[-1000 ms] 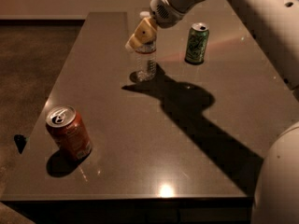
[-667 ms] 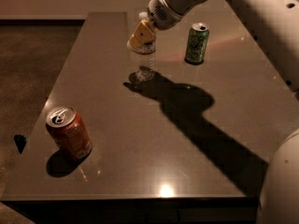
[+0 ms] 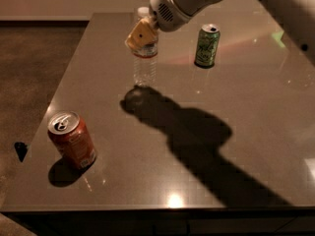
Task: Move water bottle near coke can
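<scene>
The water bottle (image 3: pixel 144 69), clear and ribbed with a red-edged label band and a white cap, stands upright on the dark table (image 3: pixel 162 161) near its far middle. My gripper (image 3: pixel 142 36) is shut on the water bottle's upper part, its yellowish fingers (image 3: pixel 139 35) wrapped over the label area. The bottle's base is on the surface, meeting its shadow. The coke can (image 3: pixel 72 140), red-orange with a silver top, stands at the near left of the table, well away from the bottle.
A green can (image 3: pixel 206 45) stands at the far right of the bottle. The arm's large shadow falls across the table's middle. The table's left edge (image 3: pixel 47 112) borders a dark carpet floor, with a small black object (image 3: pixel 20 150) beside it.
The gripper has moved slightly to the left and shut on the water bottle. The cans have not moved.
</scene>
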Controlling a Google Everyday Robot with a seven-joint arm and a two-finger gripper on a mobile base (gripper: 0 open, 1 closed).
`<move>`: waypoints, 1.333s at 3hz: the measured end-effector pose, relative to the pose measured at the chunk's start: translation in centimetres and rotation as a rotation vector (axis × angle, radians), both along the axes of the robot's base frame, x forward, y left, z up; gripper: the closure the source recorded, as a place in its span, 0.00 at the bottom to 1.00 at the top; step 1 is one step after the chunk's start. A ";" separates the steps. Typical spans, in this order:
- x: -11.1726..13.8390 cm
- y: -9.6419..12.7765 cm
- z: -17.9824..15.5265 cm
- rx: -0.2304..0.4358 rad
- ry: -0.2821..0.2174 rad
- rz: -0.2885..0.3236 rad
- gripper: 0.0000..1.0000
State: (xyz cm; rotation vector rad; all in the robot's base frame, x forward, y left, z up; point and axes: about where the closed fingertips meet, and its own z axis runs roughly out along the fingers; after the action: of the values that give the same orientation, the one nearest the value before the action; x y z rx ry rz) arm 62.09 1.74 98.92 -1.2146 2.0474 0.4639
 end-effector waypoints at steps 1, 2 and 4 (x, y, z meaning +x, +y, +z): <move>-4.1 0.4 1.4 0.032 -0.011 0.049 1.00; -10.1 -0.4 1.9 0.046 0.011 0.128 1.00; -18.8 -1.1 -1.1 -0.001 0.021 0.338 1.00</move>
State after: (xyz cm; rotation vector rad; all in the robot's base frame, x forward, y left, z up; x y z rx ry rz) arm 43.26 0.64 97.85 -1.5701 1.8631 0.6341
